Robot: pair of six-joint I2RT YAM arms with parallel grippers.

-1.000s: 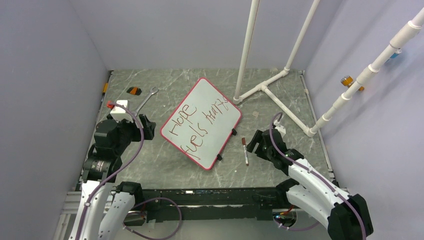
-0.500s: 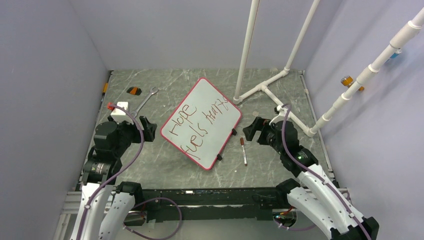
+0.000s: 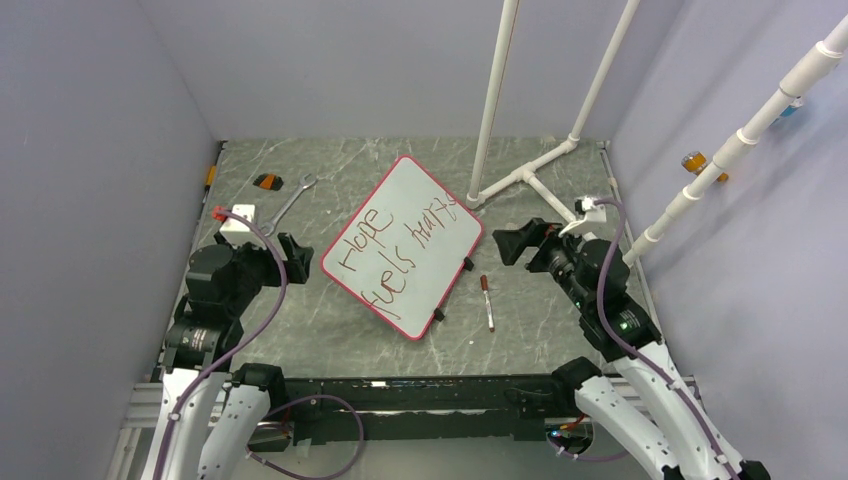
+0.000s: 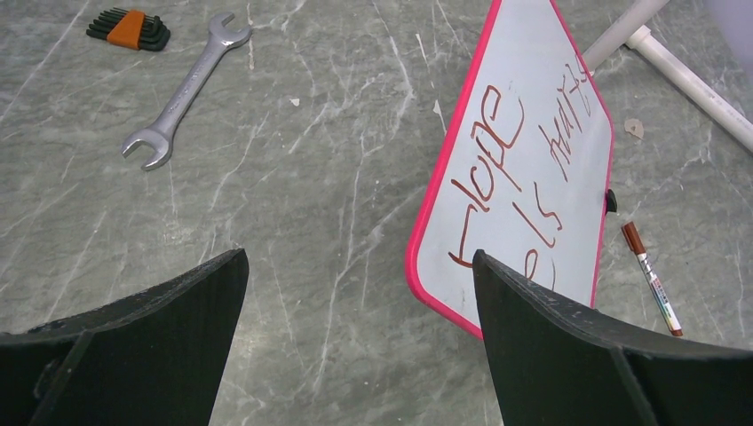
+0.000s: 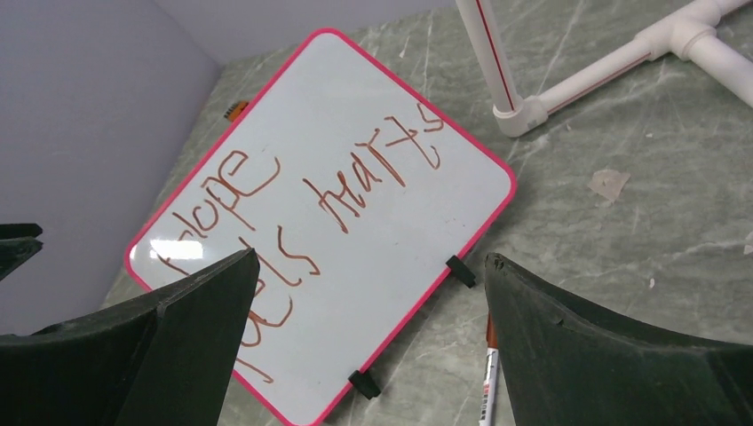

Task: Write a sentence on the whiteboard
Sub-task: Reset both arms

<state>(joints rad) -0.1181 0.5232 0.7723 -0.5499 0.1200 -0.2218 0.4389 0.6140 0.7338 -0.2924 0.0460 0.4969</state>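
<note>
The whiteboard (image 3: pixel 405 243) stands propped at a tilt at the table's middle, turned diagonally, with a red-pink frame and two black feet on its right edge. The sentence (image 3: pixel 395 250) in red-brown marker reads "Hope fuels hearts" in two lines; it also shows in the right wrist view (image 5: pixel 337 200) and partly in the left wrist view (image 4: pixel 515 177). A marker (image 3: pixel 486 301) with a brown cap lies on the table right of the board. My left gripper (image 3: pixel 296 254) is open and empty, left of the board. My right gripper (image 3: pixel 512 243) is open and empty, raised right of the board above the marker.
A white PVC pipe frame (image 3: pixel 540 180) stands behind and right of the board. A silver wrench (image 3: pixel 292 200) and an orange-black hex key set (image 3: pixel 267 181) lie at the back left. A white box (image 3: pixel 239 220) sits near the left arm. Grey walls enclose the table.
My right gripper has risen, away from the marker, which stays on the table. The left arm and the board have not moved.
</note>
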